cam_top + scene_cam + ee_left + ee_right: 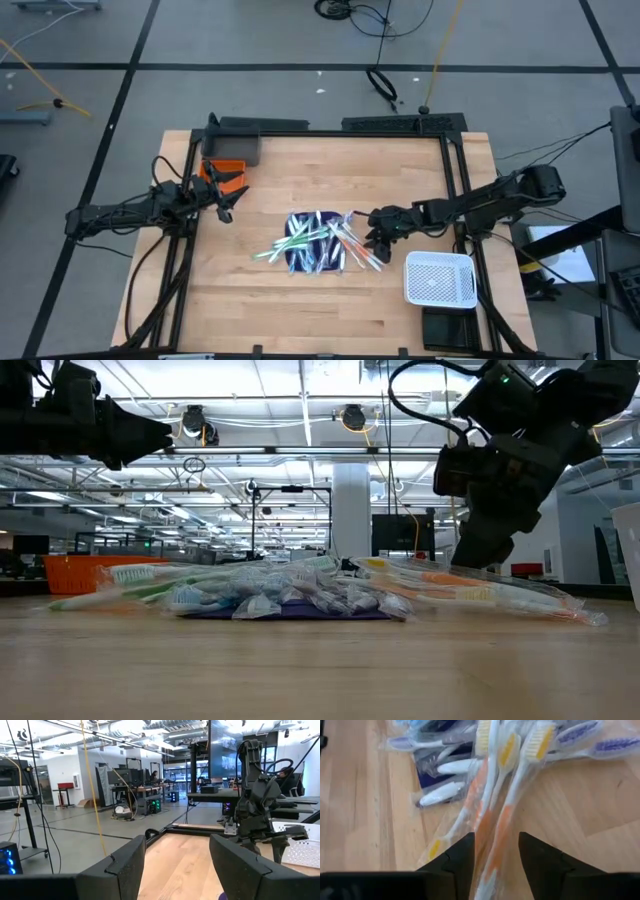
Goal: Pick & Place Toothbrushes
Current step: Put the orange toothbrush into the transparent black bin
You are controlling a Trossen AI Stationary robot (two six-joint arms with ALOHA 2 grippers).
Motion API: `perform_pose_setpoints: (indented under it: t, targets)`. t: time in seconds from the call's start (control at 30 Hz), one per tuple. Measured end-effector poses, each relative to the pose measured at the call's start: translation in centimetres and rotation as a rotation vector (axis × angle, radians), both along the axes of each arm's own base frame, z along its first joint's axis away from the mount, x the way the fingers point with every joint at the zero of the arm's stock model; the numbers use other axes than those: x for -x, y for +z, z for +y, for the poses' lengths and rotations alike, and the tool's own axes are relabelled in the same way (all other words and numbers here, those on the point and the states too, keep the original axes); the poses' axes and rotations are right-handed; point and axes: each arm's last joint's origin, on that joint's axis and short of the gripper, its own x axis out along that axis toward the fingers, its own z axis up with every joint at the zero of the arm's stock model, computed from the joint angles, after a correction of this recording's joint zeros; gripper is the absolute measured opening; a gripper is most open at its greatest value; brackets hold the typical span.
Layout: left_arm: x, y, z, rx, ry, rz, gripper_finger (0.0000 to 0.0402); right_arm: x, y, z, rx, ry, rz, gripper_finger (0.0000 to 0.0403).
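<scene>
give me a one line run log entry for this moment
right pincer: open, low over orange toothbrushes at pile edge | left pincer: open, raised, waiting | white basket: nothing visible inside

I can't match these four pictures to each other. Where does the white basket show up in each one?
High view: white basket at the table's right front, beside the right hand.
Low view: only a pale edge at far right, likely it.
Left wrist view: far right, behind the right arm.
Right wrist view: not in it.
Shared landmark: the right hand.
</scene>
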Motion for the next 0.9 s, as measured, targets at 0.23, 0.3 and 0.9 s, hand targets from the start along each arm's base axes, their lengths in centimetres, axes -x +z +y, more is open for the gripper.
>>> perform_pose_setpoints:
  t: [0.23,0.3,0.9]
  targets:
    - [0.0,0.0,0.0,0.007,0.000,-0.003,0.0223,-0.2,0.0,0.4,-0.004,0.017,-0.024,0.0161]
    - [0.0,0.0,0.0,0.010,-0.002,-0.003,0.0223,-0.3,0.2,0.7,-0.007,0.028,-0.042,0.0158]
    - [0.0,0.0,0.0,0.006,0.000,-0.002,0.0223,-0.2,0.0,2.3,0.051,0.048,-0.052,0.0135]
